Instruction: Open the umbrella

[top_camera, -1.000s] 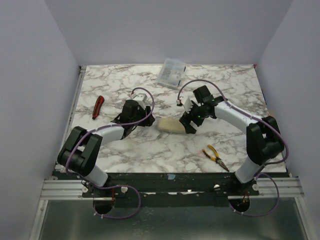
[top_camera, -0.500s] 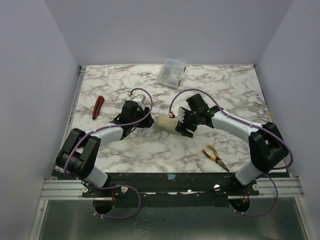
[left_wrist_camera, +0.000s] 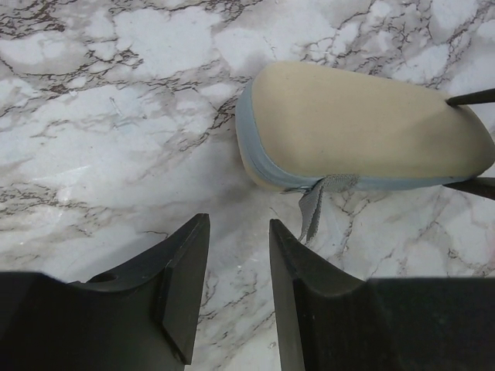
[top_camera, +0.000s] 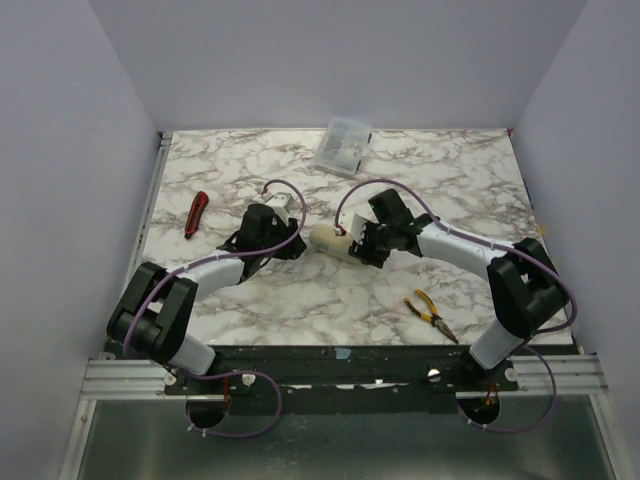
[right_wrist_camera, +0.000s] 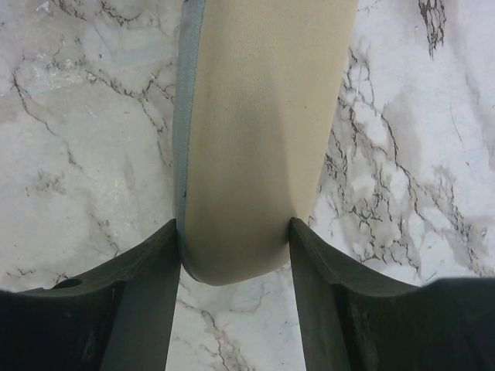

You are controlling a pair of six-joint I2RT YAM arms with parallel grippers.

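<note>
The umbrella lies folded on the marble table, a cream oblong with a grey-blue band along its edge. In the left wrist view the umbrella has a short grey strap hanging from it. My right gripper holds the umbrella's right end. In the right wrist view the umbrella fills the gap of the right gripper, and both fingers touch its sides. My left gripper sits just left of the umbrella. In its own view the left gripper is open by a narrow gap and empty.
A clear plastic box stands at the back middle. A red-handled tool lies at the left. Yellow-handled pliers lie at the front right. Walls close in the table on three sides.
My right gripper moved left onto the umbrella's right end and closed around it. The umbrella shifted slightly away from the arms. The left arm barely moved.
</note>
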